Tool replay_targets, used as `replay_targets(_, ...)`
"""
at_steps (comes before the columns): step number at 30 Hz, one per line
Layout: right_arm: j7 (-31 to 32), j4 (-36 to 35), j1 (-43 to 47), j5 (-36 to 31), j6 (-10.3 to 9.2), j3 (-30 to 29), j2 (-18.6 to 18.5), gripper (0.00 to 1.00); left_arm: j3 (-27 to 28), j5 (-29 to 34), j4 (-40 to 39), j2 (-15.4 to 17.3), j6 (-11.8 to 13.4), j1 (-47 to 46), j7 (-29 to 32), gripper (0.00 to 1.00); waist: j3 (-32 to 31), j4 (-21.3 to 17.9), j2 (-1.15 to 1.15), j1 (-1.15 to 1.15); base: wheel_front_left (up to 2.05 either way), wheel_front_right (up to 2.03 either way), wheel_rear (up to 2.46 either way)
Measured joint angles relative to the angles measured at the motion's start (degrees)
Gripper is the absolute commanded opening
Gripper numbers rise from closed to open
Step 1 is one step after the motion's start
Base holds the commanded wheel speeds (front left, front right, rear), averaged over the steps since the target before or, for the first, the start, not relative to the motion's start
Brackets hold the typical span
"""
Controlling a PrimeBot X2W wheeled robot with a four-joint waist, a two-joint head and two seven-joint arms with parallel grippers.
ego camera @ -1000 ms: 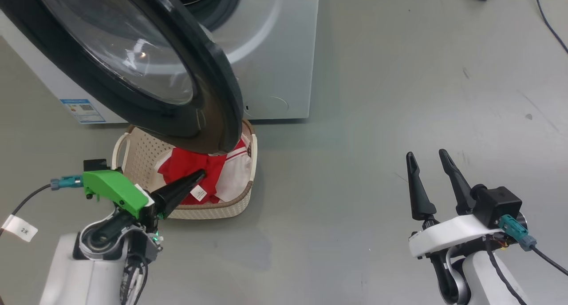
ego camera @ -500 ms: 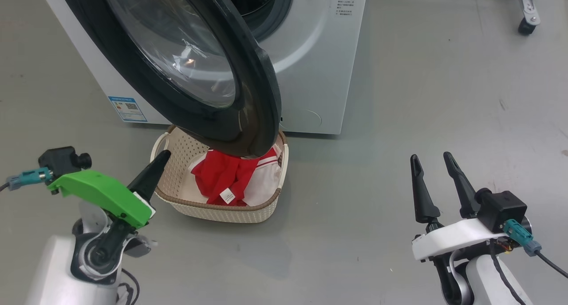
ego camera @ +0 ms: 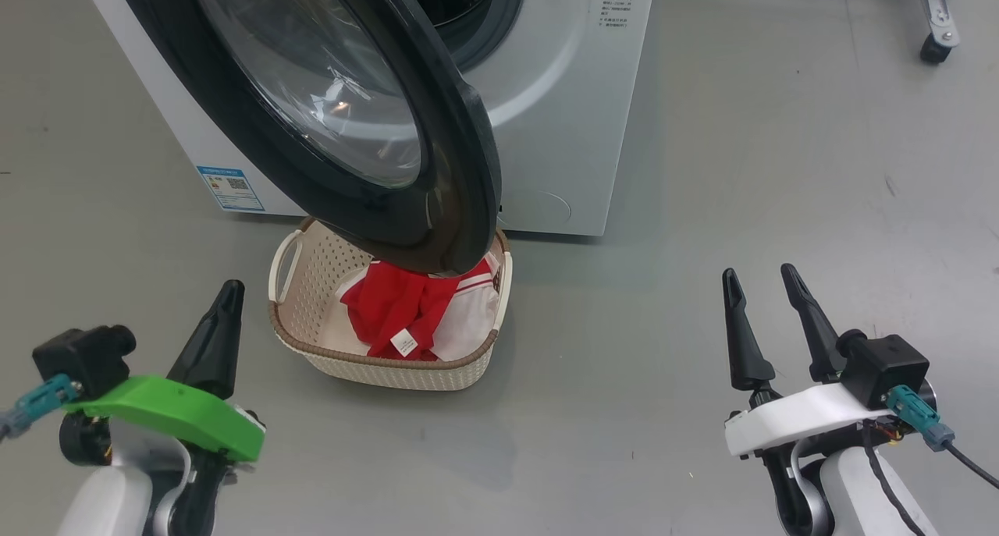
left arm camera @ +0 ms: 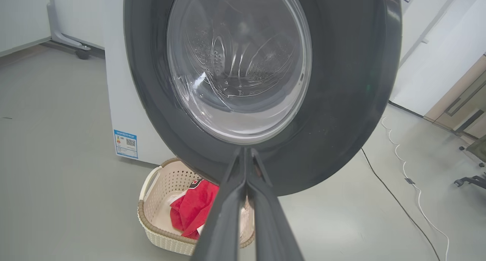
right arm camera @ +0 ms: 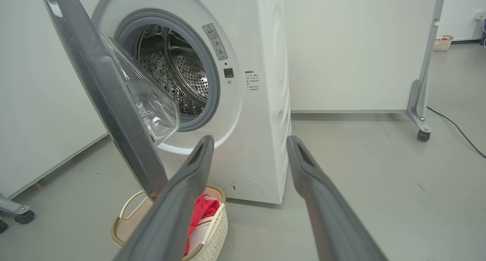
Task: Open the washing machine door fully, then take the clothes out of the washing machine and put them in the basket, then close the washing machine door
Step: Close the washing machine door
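The washing machine door (ego camera: 328,115), upper centre of the head view, hangs open. It is judged rigid, heavy and glossy, best pushed at the black rim rather than the glass. The clothes (ego camera: 398,310) lie in the basket (ego camera: 312,263) below. The left pincer (ego camera: 229,294), pressed together and empty, has withdrawn from over the basket to lower left. The right pincer (ego camera: 759,275) is spread wide.

Bright even light; soft shadows on floor (ego camera: 702,169); glare on washing machine door (ego camera: 335,103); fingers (right arm camera: 174,215) blurred.
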Motion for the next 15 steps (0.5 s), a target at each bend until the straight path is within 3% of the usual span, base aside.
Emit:
replay_targets(5, 0.0, -0.1, 0.6, 0.0, 0.00, 0.0, 0.0, 1.00, -2.4, 5.0, 0.3, 1.4, 0.0, 2.0, -6.5, 0.00, 0.1, 0.0, 0.00, 0.00, 0.00, 0.00, 0.00)
replay_targets(6, 0.0, -0.1, 0.8, 0.0, 0.01, 0.0, 0.1, 1.00, -2.5, 5.9, 0.6, 1.4, 0.0, 2.3, -7.6, 0.09, 0.1, 0.0, 0.00, 0.00, 0.00, 0.00, 0.00)
replay_targets(7, 0.0, -0.1, 0.8, 0.0, 0.01, 0.0, 0.1, 1.00, -2.6, 6.6, 1.1, 1.4, 0.0, 2.7, -8.8, 0.45, 0.1, 0.0, 0.00, 0.00, 0.00, 0.00, 0.00)
replay_targets(8, 0.0, -0.1, 0.9, 0.0, 0.01, 0.0, 0.1, 1.00, -2.7, 7.1, 1.7, 1.4, 0.0, 2.9, -9.9, 1.00, 0.2, 0.0, 0.00, 0.00, 0.00, 0.00, 0.00)
replay_targets(15, 0.0, -0.1, 0.9, 0.0, 0.01, 0.2, 0.1, 1.00, -4.4, 7.5, 4.7, 0.8, 0.0, 4.6, -14.4, 1.00, 0.1, -0.1, 0.00, 0.00, 0.00, 0.00, 0.00)
